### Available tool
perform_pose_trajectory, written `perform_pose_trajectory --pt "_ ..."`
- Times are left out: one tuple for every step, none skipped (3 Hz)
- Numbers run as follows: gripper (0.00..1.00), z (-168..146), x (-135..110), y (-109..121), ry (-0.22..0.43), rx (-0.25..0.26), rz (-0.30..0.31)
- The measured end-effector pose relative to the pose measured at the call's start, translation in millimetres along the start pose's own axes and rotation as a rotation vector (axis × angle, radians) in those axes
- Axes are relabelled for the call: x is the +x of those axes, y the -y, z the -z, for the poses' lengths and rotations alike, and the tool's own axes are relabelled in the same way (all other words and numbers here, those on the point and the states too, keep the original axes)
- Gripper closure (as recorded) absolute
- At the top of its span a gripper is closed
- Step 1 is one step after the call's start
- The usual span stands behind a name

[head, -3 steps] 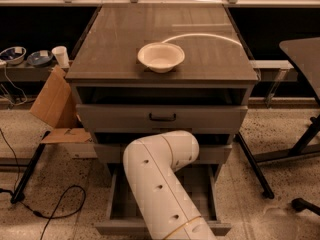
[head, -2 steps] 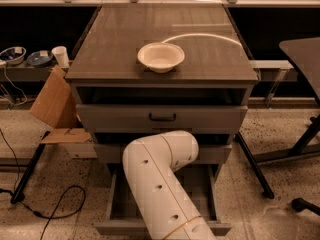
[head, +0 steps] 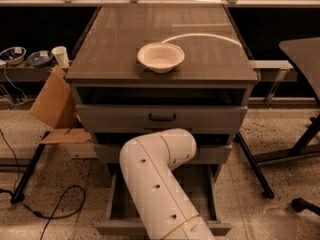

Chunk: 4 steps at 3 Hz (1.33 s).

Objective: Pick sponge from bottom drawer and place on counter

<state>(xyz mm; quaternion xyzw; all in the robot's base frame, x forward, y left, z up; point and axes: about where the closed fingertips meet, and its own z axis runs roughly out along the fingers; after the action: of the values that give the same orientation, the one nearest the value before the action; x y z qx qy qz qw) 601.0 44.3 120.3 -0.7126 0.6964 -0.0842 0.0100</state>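
Note:
The bottom drawer (head: 117, 206) of the grey cabinet stands pulled out toward me. My white arm (head: 155, 184) reaches over it and bends at the elbow in front of the middle drawer. The gripper is hidden behind the arm, down in the drawer area. The sponge is hidden from view. The counter (head: 120, 49) on top of the cabinet carries a round cream bowl (head: 160, 57) near its front middle.
A cardboard box (head: 55, 109) leans against the cabinet's left side. A black cable (head: 50, 209) lies on the speckled floor at left. A dark table and its legs (head: 300, 144) stand at right. A white cup (head: 61, 56) and bowls sit on a low shelf at left.

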Motion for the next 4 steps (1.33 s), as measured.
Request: perform_pose_trajectory --pt "0.37 3 -2 1 -0.001 0.002 0.022" --pt "0.60 4 -6 3 0.001 -0.001 0.046" --pt "0.83 4 -13 6 0.003 -0.007 0.070" --pt "1.00 5 -18 8 0.013 -0.011 0.085"
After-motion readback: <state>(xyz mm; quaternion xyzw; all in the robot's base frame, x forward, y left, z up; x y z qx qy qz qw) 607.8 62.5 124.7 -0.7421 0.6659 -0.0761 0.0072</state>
